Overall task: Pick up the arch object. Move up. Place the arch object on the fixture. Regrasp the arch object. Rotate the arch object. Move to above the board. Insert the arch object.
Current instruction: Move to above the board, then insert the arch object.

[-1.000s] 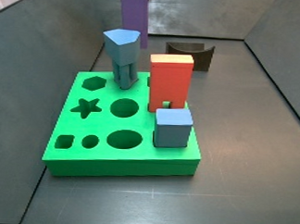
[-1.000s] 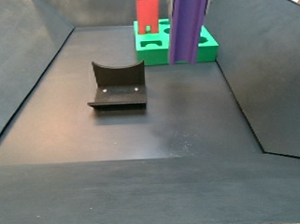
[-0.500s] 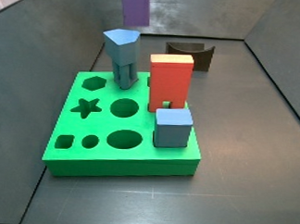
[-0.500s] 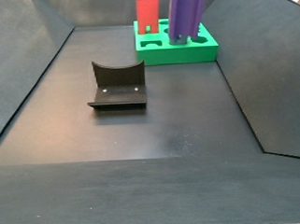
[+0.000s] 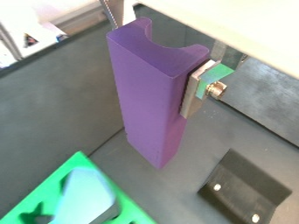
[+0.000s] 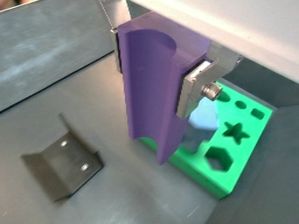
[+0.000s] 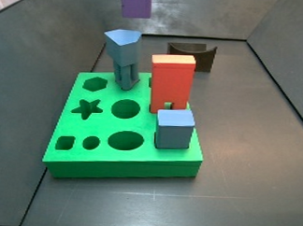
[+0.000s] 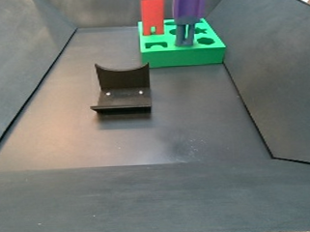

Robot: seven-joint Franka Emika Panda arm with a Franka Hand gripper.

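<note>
My gripper point(image 5: 152, 70) is shut on the purple arch object point(image 5: 146, 96), held upright with its notched end up between the silver fingers point(image 6: 197, 83). The arch object also shows in the other wrist view point(image 6: 152, 87). In the side views only its lower end point(image 8: 189, 5) shows, high in the air point(image 7: 136, 2) and by the far end of the green board; the gripper itself is out of frame there. The green board point(image 7: 78, 159) lies below. The dark fixture point(image 8: 120, 87) stands empty on the floor, apart from the arch object.
On the board stand a blue-grey pentagon column point(image 7: 123, 58), a red-orange block point(image 7: 171, 83) and a small blue-grey cube point(image 7: 175, 130). Star, hexagon, circle and square holes are open along the board's left side. Dark walls enclose the floor.
The arch object has risen in the gripper; in the side views less of its lower end shows now. It has also drifted farther over the board.
</note>
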